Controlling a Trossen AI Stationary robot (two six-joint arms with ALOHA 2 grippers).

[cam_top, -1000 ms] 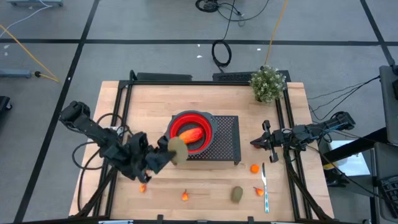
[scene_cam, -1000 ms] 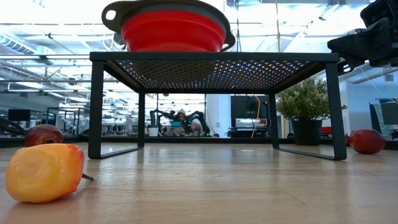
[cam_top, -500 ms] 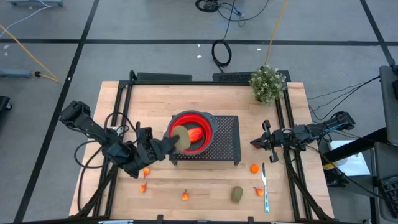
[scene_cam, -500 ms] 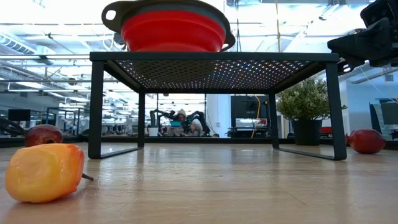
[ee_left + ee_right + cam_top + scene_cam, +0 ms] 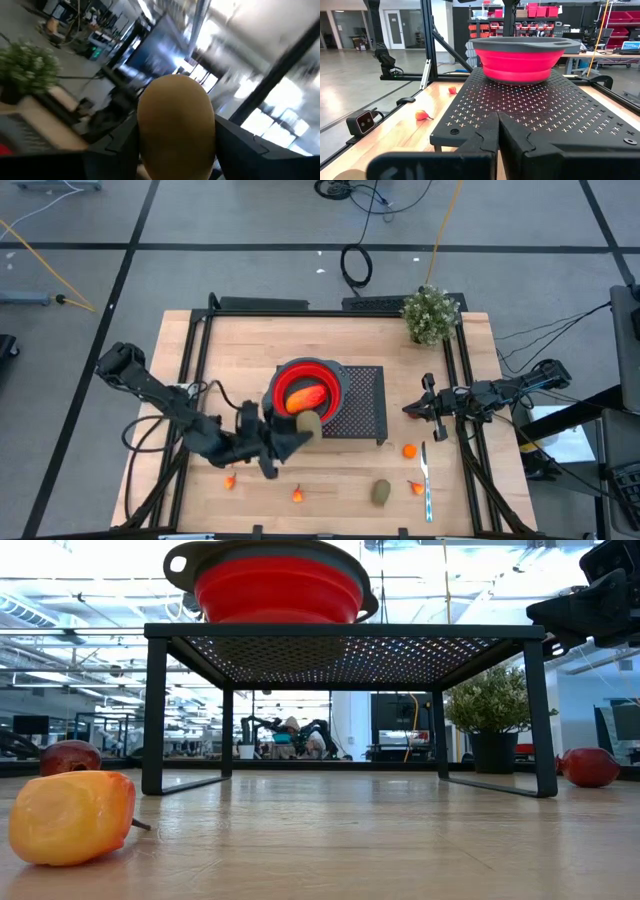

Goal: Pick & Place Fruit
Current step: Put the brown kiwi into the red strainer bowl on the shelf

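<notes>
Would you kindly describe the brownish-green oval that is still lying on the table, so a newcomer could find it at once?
Start at the black mesh rack in the middle of the wooden table, which carries the red bowl. Towards the table's near edge lies the brownish-green oval. It is larger and duller than the tiny orange bits beside it, and it rests free, unlike its twin in the left gripper.

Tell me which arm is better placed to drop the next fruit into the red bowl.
Left. The left gripper already holds a brownish-green oval at the red bowl rim, while the right gripper waits shut beside the rack.
</notes>
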